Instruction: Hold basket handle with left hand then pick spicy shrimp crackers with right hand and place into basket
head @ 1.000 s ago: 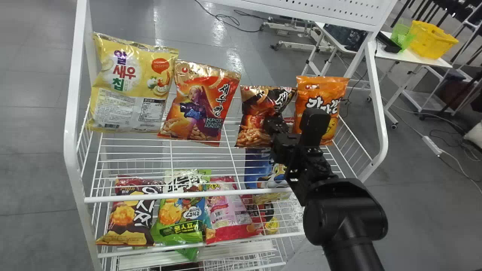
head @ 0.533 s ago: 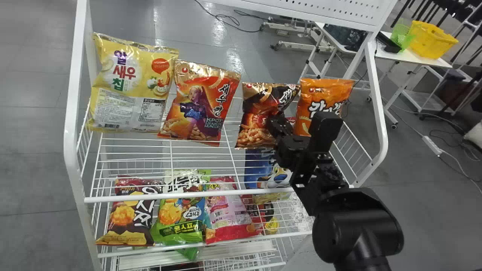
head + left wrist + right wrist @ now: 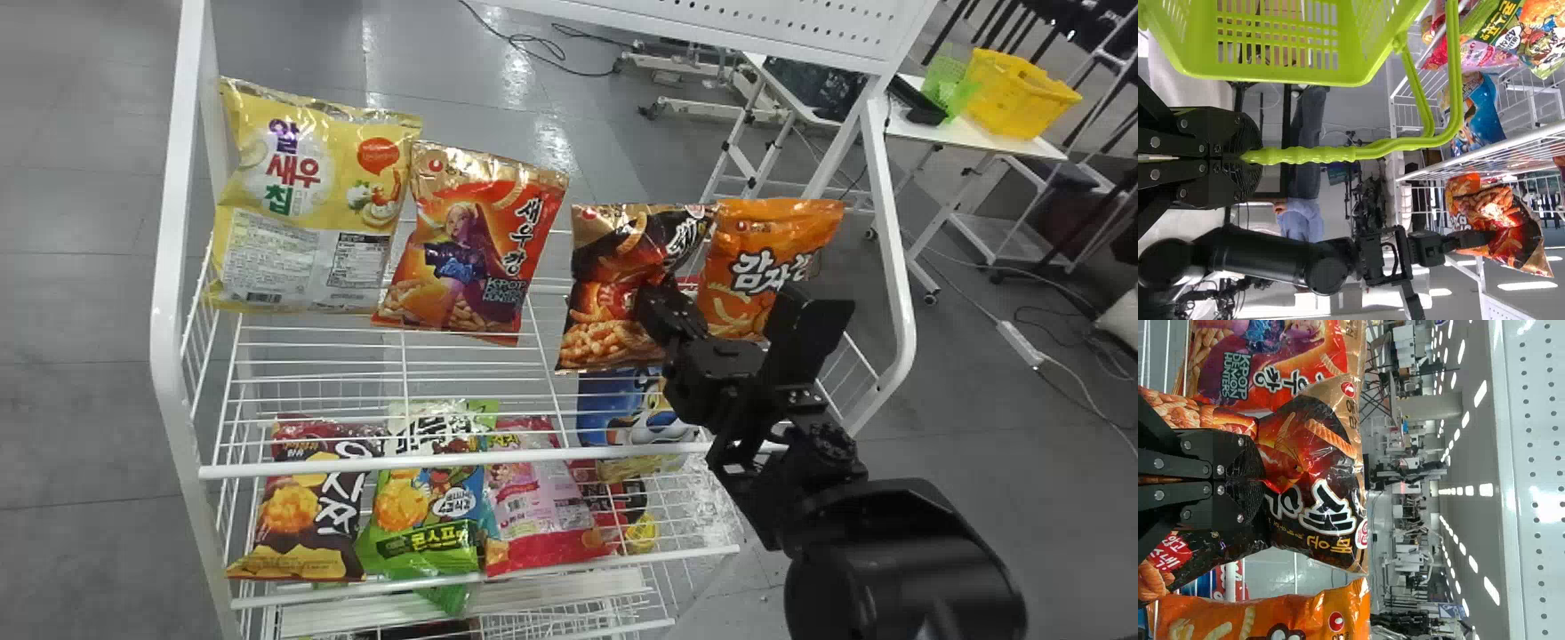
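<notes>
Step in hand: pick of the crackers [image 3: 605,307]; grasp looks made, taking them clear of the rack [image 3: 356,465] looks like the current part. Right gripper [image 3: 1248,480] is closed on the crackers, front film bunched between its fingers. Crackers are at the rack's top shelf, between the red bag [image 3: 484,244] and the orange bag [image 3: 747,267]; can't tell if their bottom edge is off the rack's wires. Left gripper [image 3: 1248,157] is closed round the handle [image 3: 1338,155], with the basket [image 3: 1281,75] outside the rack, near its shelves. So the holding half is covered, placing not done.

Next move, my call: draw the crackers out toward the robot's side of the rack, enough lift to clear its front bar, then carry them over the basket mouth and release inside. Left should keep the basket steady and its handle out of the way. Risks: film slipping from a pinch, crackers catching on the rack, orange bag getting dragged along.
</notes>
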{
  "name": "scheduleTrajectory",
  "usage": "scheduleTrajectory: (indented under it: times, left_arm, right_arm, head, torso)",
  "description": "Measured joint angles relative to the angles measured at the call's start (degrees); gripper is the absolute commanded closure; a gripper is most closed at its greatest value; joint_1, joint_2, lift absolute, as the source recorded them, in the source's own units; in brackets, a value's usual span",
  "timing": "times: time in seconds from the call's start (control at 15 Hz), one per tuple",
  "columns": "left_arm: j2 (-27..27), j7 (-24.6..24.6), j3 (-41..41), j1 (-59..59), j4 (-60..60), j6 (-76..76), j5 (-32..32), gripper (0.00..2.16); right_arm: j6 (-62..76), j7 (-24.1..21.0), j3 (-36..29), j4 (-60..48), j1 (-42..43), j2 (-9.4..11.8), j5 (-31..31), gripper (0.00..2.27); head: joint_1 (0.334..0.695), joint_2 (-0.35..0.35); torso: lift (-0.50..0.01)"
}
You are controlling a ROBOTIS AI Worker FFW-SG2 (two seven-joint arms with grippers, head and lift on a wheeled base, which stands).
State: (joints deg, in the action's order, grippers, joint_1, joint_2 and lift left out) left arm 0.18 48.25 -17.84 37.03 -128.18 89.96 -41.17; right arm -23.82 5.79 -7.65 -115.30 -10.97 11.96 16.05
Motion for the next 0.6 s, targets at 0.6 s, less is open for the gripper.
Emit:
scheduleTrajectory:
  times: [0.6]
  left_arm:
    - [0.0,-0.3,0.6,-0.2,-0.1,0.0,0.6,1.89]
  right_arm:
    - [-13.3,1.0,-1.2,-12.9,-7.6,0.1,5.7,1.48]
  head:
    - [0.695,-0.342]
  torso:
    - [-0.037]
